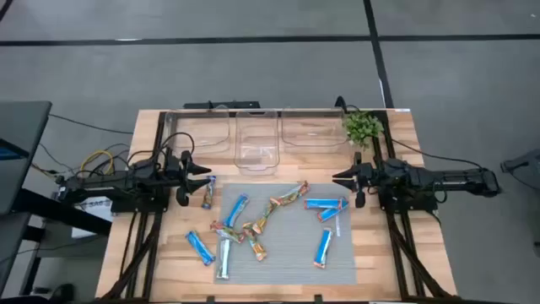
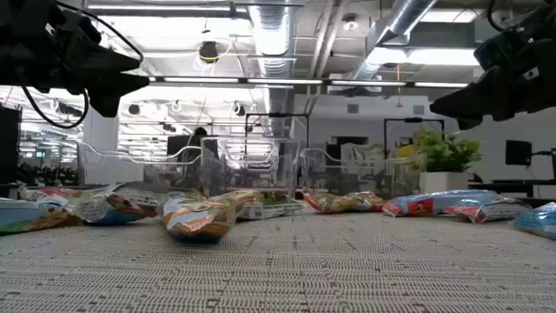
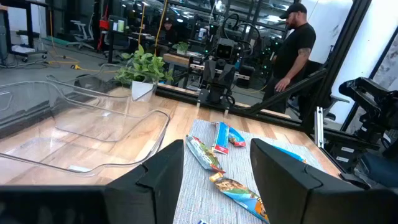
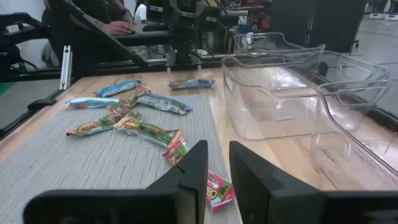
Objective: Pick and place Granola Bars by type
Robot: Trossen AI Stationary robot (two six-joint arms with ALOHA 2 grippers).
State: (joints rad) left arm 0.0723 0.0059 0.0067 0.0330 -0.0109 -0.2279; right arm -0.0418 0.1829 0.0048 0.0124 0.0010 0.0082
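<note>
The Granola Bars [image 1: 253,226] lay scattered on and beside the grey mat [image 1: 291,266], none yet in the 3 clear bins [image 1: 256,139] at the counter's [image 1: 396,262] far edge. Both claws hovered released and empty, the left claw [image 1: 205,175] just beside a blue bar [image 1: 208,192] lying lengthwise toward the bins, the right claw [image 1: 337,178] nearer the blue-and-red bars [image 1: 327,205].
</note>
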